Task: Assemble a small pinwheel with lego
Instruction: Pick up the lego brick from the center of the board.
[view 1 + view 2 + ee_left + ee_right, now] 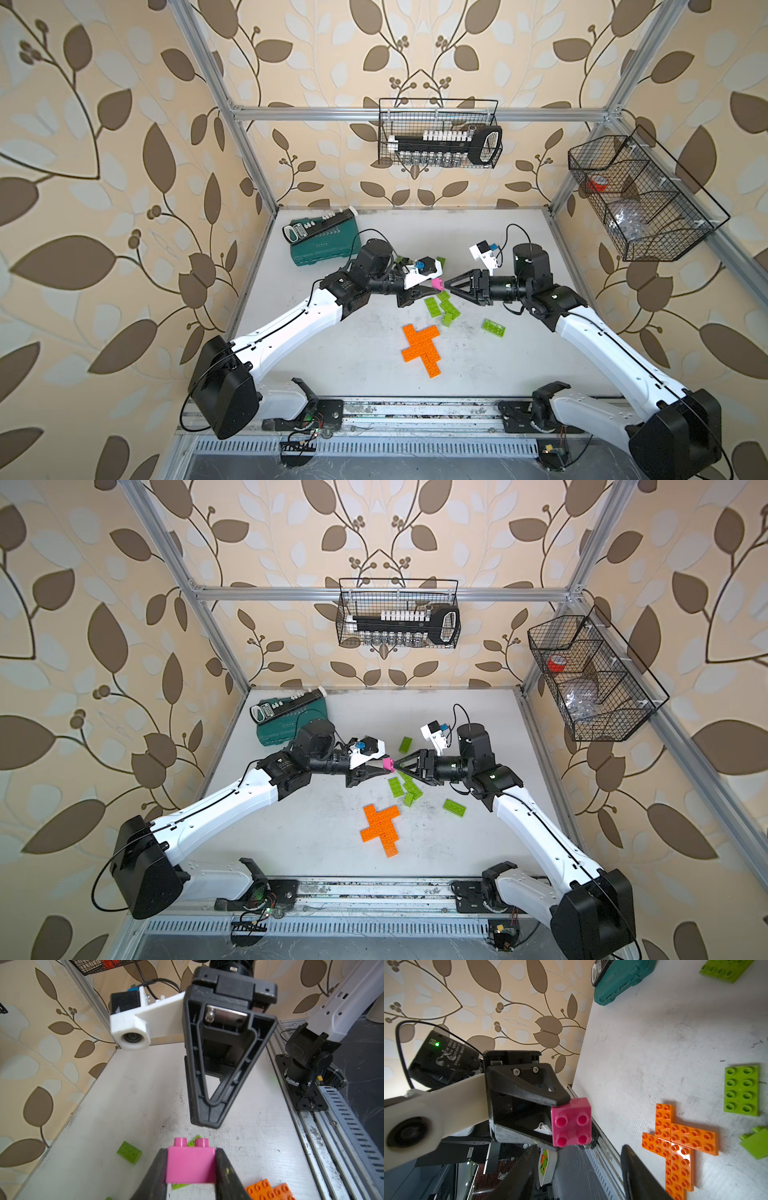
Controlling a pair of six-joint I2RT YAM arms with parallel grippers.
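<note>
Pink brick [190, 1164] sits tight between the two black fingers of the left gripper [560, 1124], up in the air over the white table [353, 353], with its bumps facing the right gripper [448, 286]. That right gripper is open with nothing in it, and its tips are just in front of the brick. Down on the table the orange bricks [424, 349] lie joined in a cross, with loose green bricks [442, 307] near them.

Pink square brick [562, 284] was held aloft, orange plates [424, 349] lay joined as a flat cross, lime green bricks [444, 308] were scattered nearby
</note>
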